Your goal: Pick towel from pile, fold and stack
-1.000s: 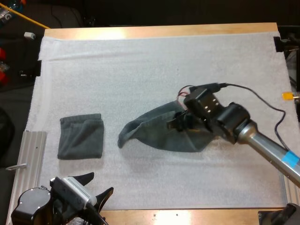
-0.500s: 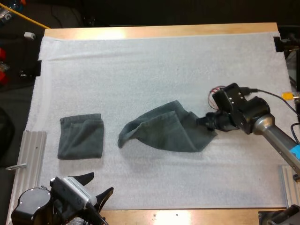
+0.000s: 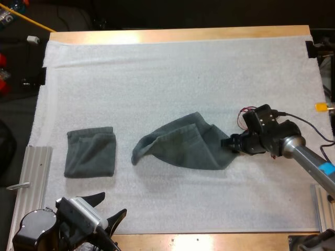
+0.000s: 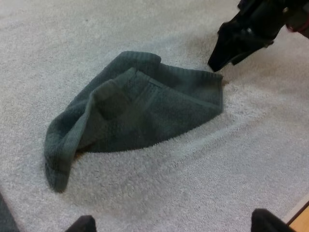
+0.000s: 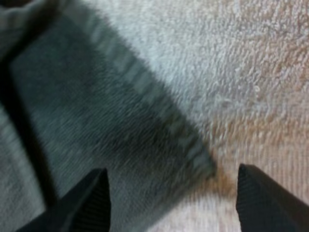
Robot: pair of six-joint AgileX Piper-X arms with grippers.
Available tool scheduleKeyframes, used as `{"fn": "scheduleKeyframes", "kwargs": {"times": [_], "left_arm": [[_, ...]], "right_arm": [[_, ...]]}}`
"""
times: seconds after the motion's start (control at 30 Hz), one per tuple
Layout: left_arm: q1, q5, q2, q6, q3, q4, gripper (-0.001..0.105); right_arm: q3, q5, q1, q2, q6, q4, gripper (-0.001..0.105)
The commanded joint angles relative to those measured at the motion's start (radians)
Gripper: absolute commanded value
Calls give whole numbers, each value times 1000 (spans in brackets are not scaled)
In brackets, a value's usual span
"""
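Right gripper [image 3: 230,142] fingers open, straddling corner of crumpled towel [image 3: 180,144]; left gripper [image 3: 111,205] open too. My worry: shallow bite on hem slips mid-fold.

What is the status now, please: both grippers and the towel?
Left gripper open, clear of everything. Right gripper open at crumpled towel's right corner, not gripping. Folded towel lies apart, not in the way.
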Motion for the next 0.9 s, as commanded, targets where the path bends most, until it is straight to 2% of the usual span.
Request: {"fn": "scheduleKeyframes", "kwargs": {"times": [0.0, 0.3, 0.37, 0.43, 0.6, 0.7, 0.77, 0.87], "left_arm": [[-4, 14, 1, -4, -9, -6, 62], [-4, 14, 1, -4, -9, -6, 62], [-4, 14, 1, -4, -9, -6, 62], [-4, 14, 1, -4, -9, -6, 62], [-4, 14, 1, -4, -9, -6, 62], [-4, 14, 1, -4, -9, -6, 62], [-4, 14, 1, -4, -9, -6, 62], [-4, 14, 1, -4, -9, -6, 62]], "right_arm": [[-1, -10, -3, 14, 11, -16, 55], [-1, -10, -3, 86, 32, -50, 54], [-1, -20, -3, 97, 32, -50, 49], [-1, -22, -3, 110, 32, -50, 38], [-1, -21, -3, 116, 32, -55, 18], [-1, -21, -3, 113, 32, -43, 1], [-1, -21, 5, 98, 28, -17, 0], [-1, -17, 31, 58, -30, 43, 0]]}}
